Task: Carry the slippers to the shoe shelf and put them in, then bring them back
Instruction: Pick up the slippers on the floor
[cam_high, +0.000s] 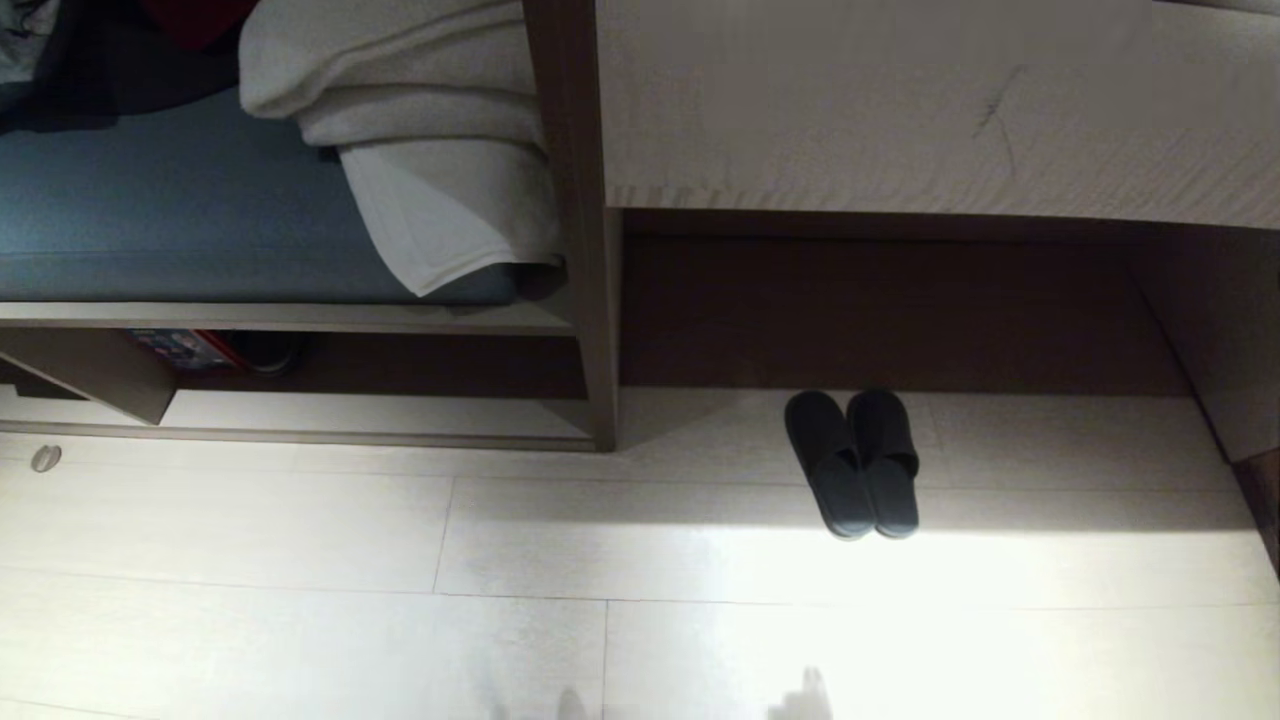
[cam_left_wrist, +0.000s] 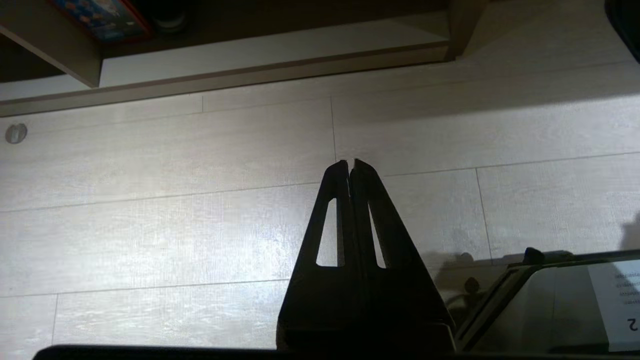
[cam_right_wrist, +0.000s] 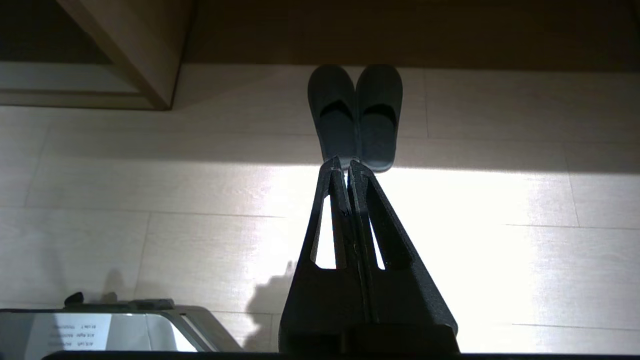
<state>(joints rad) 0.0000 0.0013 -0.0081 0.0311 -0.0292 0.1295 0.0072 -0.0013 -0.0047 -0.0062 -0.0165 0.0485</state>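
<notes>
The slippers (cam_high: 855, 460), a dark blue-grey pair, lie side by side on the pale floor with toes toward the dark recess under the desk. In the right wrist view the slippers (cam_right_wrist: 357, 112) sit just beyond my right gripper (cam_right_wrist: 346, 160), which is shut, empty and apart from them. My left gripper (cam_left_wrist: 350, 162) is shut and empty above bare floor. Neither gripper shows in the head view. The shoe shelf (cam_high: 350, 415) is low at the left, with a pale base board (cam_left_wrist: 275, 55) and a slanted divider (cam_high: 90, 375).
A red box (cam_high: 185, 348) and a black shoe (cam_high: 268, 352) sit deep in the shelf. Above it a blue cushion (cam_high: 150, 210) bears folded white towels (cam_high: 420, 110). A wooden upright (cam_high: 585, 250) separates shelf and desk recess (cam_high: 880, 310). A small metal stop (cam_high: 45, 458) sits on the floor.
</notes>
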